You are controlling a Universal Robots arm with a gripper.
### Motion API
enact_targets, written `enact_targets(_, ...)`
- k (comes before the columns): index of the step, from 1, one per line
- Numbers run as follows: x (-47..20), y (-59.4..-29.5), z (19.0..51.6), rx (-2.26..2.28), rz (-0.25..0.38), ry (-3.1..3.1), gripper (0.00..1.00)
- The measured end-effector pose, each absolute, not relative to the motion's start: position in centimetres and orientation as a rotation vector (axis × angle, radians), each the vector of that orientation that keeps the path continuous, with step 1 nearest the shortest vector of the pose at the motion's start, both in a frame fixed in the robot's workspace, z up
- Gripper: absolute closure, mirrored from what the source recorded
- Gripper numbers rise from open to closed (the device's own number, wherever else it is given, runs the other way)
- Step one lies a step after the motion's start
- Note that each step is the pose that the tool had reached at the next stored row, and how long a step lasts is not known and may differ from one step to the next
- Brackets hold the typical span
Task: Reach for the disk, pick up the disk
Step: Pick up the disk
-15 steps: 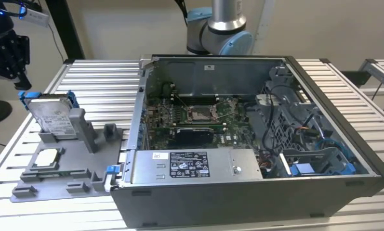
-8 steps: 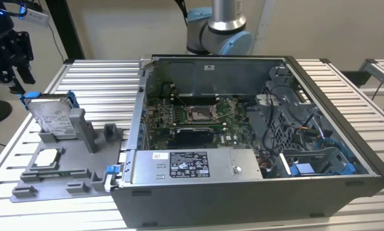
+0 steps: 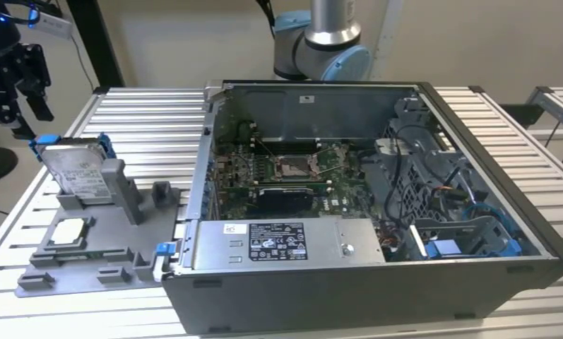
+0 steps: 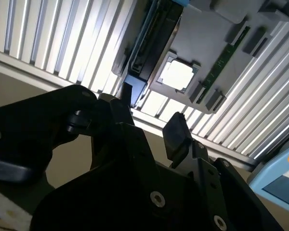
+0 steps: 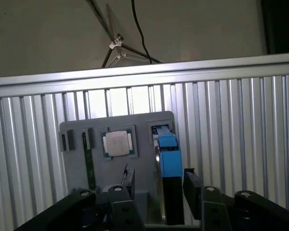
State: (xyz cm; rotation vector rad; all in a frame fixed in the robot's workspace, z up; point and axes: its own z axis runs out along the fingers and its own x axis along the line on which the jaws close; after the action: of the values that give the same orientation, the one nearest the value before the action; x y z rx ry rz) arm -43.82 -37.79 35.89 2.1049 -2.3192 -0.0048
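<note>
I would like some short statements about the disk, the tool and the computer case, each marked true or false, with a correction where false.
1. The disk stands upright in the grey fixture. True.
2. The tool is shut on the disk. False: it is open and apart from the disk.
3. A white-faced chip lies flat on the same fixture. True.
4. The computer case is closed. False: it is open, and the motherboard shows inside.
</note>
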Motion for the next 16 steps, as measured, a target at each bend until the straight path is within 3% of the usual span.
enact_targets(16, -43.8, -37.3, 33.3, 2.181, -0.001, -2.251, 0.0)
